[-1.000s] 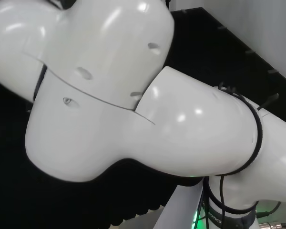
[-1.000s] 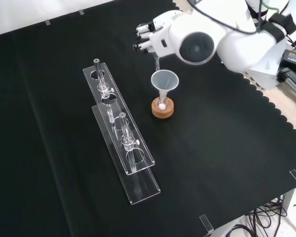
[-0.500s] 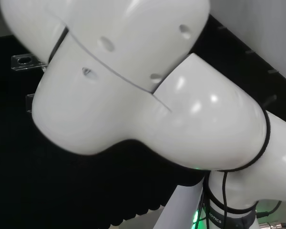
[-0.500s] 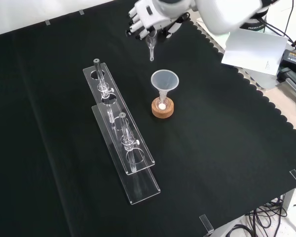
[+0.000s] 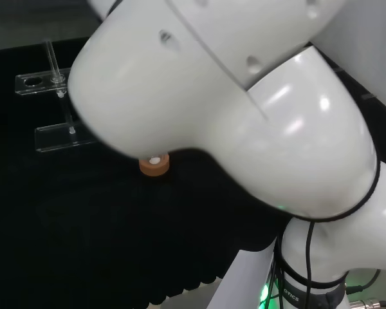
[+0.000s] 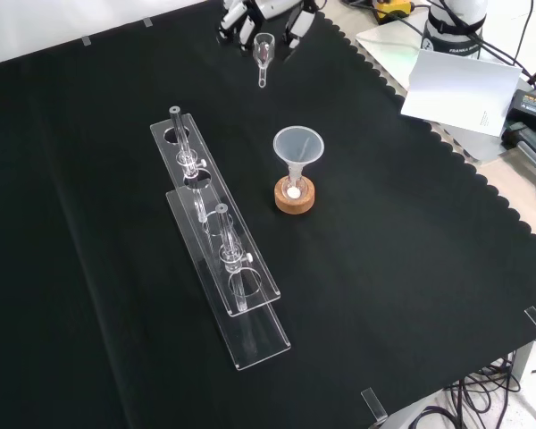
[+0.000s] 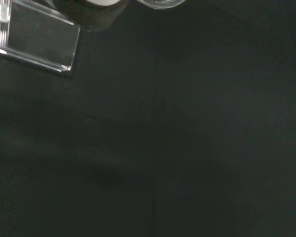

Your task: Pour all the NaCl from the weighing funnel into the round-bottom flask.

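One small clear glass weighing funnel (image 6: 263,52) hangs pinched in the hand's (image 6: 259,13) curled fingers (image 6: 235,20), the cork-ringed round-bottom flask (image 6: 294,190) well below.

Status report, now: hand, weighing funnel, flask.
Hand at cloth's far edge, shut on weighing funnel. Round-bottom flask on cork ring, funnel in its neck. Nothing between them.

The hand (image 6: 250,11) sits at the front view's top edge, fingers curled round the weighing funnel (image 6: 263,50); big white arm links (image 5: 244,109) loom in the head view
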You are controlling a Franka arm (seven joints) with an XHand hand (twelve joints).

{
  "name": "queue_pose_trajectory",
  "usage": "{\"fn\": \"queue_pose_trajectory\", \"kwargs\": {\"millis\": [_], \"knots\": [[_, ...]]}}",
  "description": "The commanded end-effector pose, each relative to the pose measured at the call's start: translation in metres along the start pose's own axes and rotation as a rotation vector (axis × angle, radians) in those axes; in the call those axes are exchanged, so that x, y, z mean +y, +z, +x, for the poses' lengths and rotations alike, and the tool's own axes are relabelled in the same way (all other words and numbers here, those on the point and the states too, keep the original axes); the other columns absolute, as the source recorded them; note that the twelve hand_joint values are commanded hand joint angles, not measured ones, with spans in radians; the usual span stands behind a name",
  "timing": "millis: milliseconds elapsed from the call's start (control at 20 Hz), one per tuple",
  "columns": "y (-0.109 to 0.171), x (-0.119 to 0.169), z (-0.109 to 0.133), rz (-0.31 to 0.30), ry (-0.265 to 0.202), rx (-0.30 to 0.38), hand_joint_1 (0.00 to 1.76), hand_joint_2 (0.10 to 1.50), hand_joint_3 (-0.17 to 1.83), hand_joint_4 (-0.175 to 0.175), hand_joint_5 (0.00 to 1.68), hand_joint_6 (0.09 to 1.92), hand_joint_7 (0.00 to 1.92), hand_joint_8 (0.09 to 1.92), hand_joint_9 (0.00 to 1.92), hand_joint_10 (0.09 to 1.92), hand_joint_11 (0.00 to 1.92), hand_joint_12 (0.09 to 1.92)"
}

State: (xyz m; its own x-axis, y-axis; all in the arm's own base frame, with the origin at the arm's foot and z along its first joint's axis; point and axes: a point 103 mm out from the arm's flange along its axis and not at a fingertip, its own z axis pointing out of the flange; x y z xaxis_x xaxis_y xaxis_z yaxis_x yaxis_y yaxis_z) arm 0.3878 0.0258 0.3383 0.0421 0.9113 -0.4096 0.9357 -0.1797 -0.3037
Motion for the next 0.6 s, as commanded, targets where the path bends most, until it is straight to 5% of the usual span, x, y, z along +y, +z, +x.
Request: {"fn": "queue_pose_trajectory", "kwargs": {"millis": [50, 600], "knots": [[0.020, 0.009, -0.015, -0.017, -0.021, 0.213, 1.12, 1.05, -0.17, 0.175, 1.32, 0.45, 0.41, 0.69, 0.85, 0.35, 0.80, 1.02], [0.038, 0.030, -0.043, 0.013, 0.010, 0.255, 1.12, 1.05, -0.17, 0.175, 1.32, 0.46, 0.41, 0.69, 0.85, 0.36, 0.80, 1.02]]}}
